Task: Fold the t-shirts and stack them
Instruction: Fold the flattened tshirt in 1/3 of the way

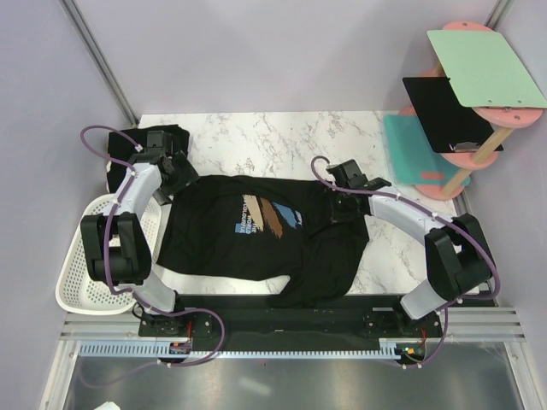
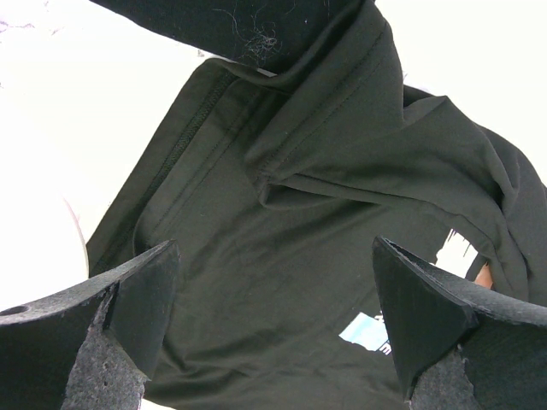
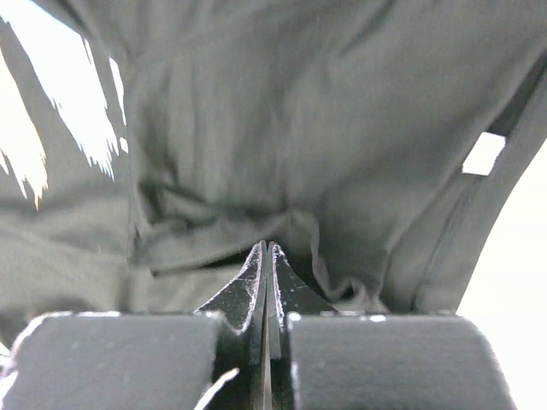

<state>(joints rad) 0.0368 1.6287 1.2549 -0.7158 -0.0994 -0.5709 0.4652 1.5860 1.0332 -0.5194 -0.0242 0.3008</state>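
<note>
A black t-shirt [image 1: 256, 248] with a blue, brown and white chest print lies spread and creased on the marble table [image 1: 256, 141]. My left gripper [image 1: 178, 181] hangs open over its back left corner. The left wrist view shows the fingers wide apart [image 2: 273, 248] above the cloth [image 2: 299, 256], touching nothing. My right gripper [image 1: 342, 207] is at the shirt's right shoulder. Its jaws [image 3: 267, 245] are pressed together, with puckered fabric [image 3: 299, 128] gathered at the tips. A second black t-shirt [image 1: 149, 137] lies folded at the back left corner.
A white plastic basket [image 1: 77, 290] sits off the table's left edge. At the back right stands a pink shelf stand holding a green board [image 1: 487, 68], a rigid black panel [image 1: 440, 111] and a teal mat [image 1: 410, 154].
</note>
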